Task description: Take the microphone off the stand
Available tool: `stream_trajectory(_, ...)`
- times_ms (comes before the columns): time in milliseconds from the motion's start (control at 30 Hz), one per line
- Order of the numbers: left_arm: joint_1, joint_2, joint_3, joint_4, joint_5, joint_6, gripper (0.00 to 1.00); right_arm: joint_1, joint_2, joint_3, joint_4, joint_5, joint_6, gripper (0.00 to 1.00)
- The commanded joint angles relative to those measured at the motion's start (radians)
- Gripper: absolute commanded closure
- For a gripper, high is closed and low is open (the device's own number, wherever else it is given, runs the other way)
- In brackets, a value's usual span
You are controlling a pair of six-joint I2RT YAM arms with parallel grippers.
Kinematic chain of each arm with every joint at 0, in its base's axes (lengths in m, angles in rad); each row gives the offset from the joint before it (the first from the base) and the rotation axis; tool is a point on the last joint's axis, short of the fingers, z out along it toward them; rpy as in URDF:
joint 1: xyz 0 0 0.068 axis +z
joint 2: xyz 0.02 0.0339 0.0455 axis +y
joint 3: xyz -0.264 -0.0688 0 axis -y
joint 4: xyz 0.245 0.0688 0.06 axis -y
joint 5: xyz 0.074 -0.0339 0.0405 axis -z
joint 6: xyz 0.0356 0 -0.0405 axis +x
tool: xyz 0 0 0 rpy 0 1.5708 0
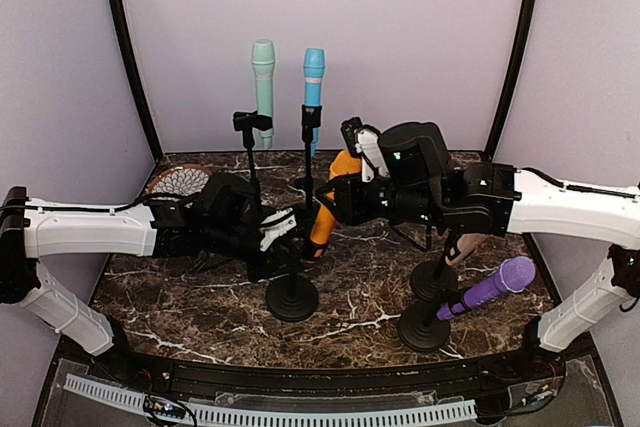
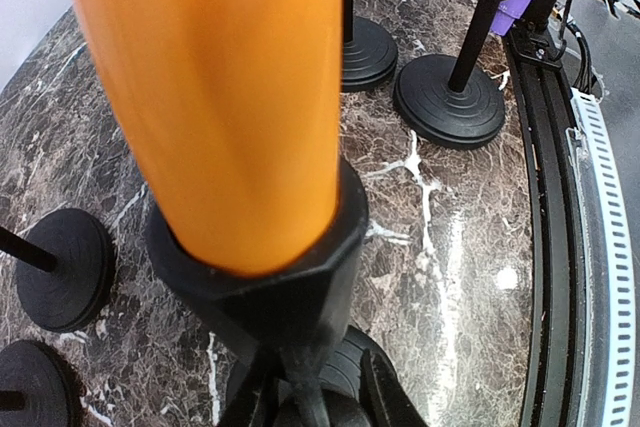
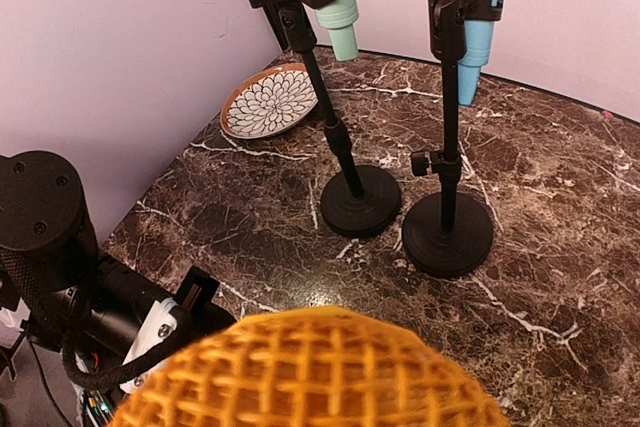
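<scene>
A robot test booth in a lab; plain lilac walls (image 1: 320, 37) close in the table (image 1: 370, 302) at the back and both sides, with curved black poles (image 1: 128, 57) rising at its far corners; a left arm (image 1: 90, 230) and a right arm (image 1: 570, 207) are mounted at its near edge; a slotted cable strip (image 1: 300, 415) runs along that edge; several microphone stands (image 1: 292, 299) are set out across the marble-patterned surface.

Mic colours: orange microphone (image 1: 325, 217) mid-table, mint microphone (image 1: 263, 72) and blue microphone (image 1: 314, 72) far, purple microphone (image 1: 498, 285) near right. All stands (image 1: 292, 299) black; table (image 1: 200, 297) dark brown marble with white veins. Plate (image 1: 178, 181) far left: white petal pattern, orange-brown rim; walls (image 1: 400, 37) lilac.
</scene>
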Motion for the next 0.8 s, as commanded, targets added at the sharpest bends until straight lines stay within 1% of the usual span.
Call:
stream_trajectory(0, 0.004, 0.002, -0.002, -0.014, 0.003, 0.015, 1.0, -0.006, -0.04, 0.009, 0.098, -0.03, -0.017, 0.84)
stream_trajectory(133, 0.002, 0.006, -0.002, -0.015, 0.0, 0.016, 1.0, 0.0, -0.017, 0.036, 0.078, 0.014, 0.005, 0.86)
stream_trajectory(367, -0.016, 0.013, -0.006, -0.01, -0.022, 0.024, 1.0, 0.033, 0.06, 0.139, -0.029, 0.148, 0.046, 0.87)
stream_trajectory(567, -0.023, 0.017, -0.007, -0.01, -0.025, 0.027, 1.0, 0.035, 0.112, 0.208, -0.114, 0.207, 0.107, 0.87)
stream_trajectory(767, -0.028, 0.022, -0.005, -0.011, -0.023, 0.028, 1.0, 0.034, 0.116, 0.233, -0.138, 0.234, 0.107, 0.87)
